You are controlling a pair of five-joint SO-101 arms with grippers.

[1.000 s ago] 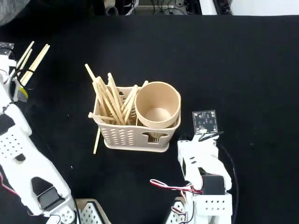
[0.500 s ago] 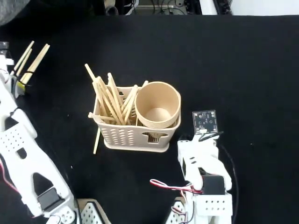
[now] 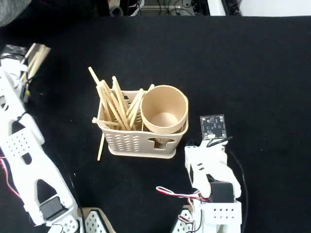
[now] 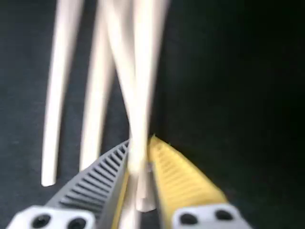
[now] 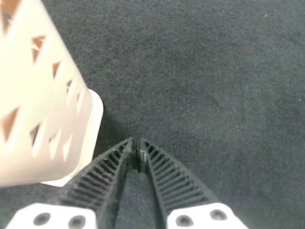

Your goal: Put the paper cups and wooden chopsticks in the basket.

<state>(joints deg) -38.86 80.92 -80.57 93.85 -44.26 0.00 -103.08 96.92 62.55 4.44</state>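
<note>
fingers point(image 4: 183, 179) pinch pale, slender, tapered wooden chopsticks point(image 4: 143, 71).

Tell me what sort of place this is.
Likely a robotics lab bench: a black cloth-covered table, the left arm and right arm mounted at its near edge, and cables behind it.

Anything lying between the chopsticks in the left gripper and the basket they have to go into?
Nothing visible. Bare black table lies between the held chopsticks in the left gripper and the basket. The basket's compartment on that side, though, is crowded with leaning chopsticks, which might hinder dropping more in.
</note>
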